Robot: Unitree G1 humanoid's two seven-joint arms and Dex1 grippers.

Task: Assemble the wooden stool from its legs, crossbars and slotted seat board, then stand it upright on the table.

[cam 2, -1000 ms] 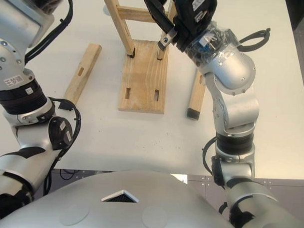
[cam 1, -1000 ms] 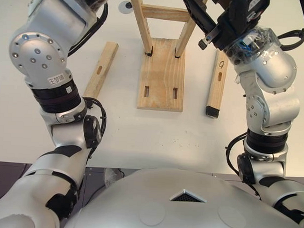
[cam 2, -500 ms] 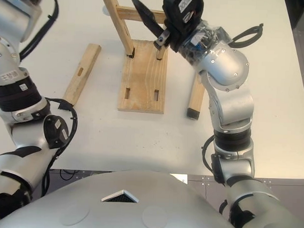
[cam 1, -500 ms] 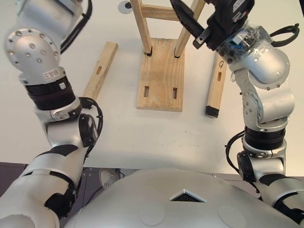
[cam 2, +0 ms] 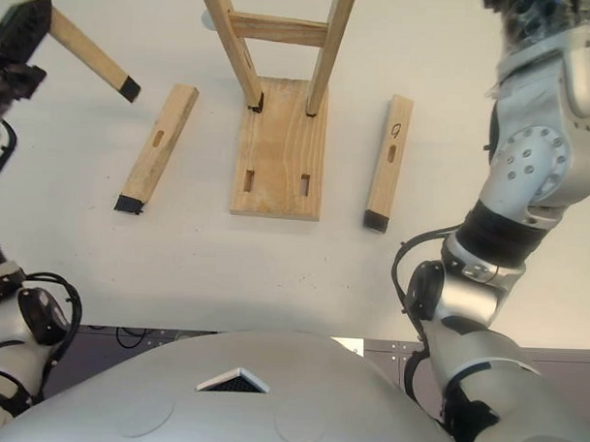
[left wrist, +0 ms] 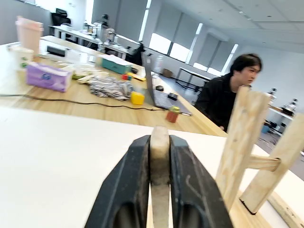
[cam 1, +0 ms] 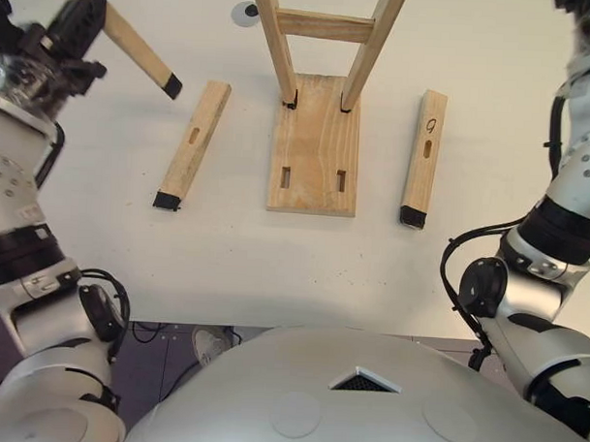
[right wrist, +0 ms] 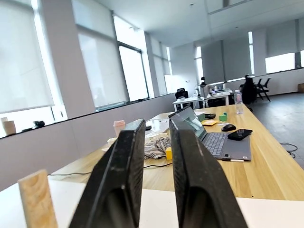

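On the white table (cam 1: pixel 275 249), the slotted seat board (cam 1: pixel 314 144) lies flat between the two arms, its two near slots (cam 1: pixel 285 177) unfilled. One loose leg (cam 1: pixel 193 140) lies below and inward of the left gripper (cam 1: pixel 77 19), and another loose leg (cam 1: pixel 421 158) lies on the right arm's side of the board. Beyond them, two upright legs joined by a crossbar (cam 1: pixel 326 25) stand in the board's far slots.

The risk lies with the left gripper. Its fingers (left wrist: pixel 137 161) are pressed tight on one end of a wooden bar (cam 1: pixel 141 53), leg or crossbar, it is hard to say. The bar's long, dark-tipped free end slants down toward the table, clear of it. Held so near its end, the bar could twist in the pinch, or swing into the standing frame just inward of it and tip that frame out of its slots.

The right gripper (right wrist: pixel 156 126) is raised well above the parts. Its fingers stand a narrow gap apart, holding and touching nothing.
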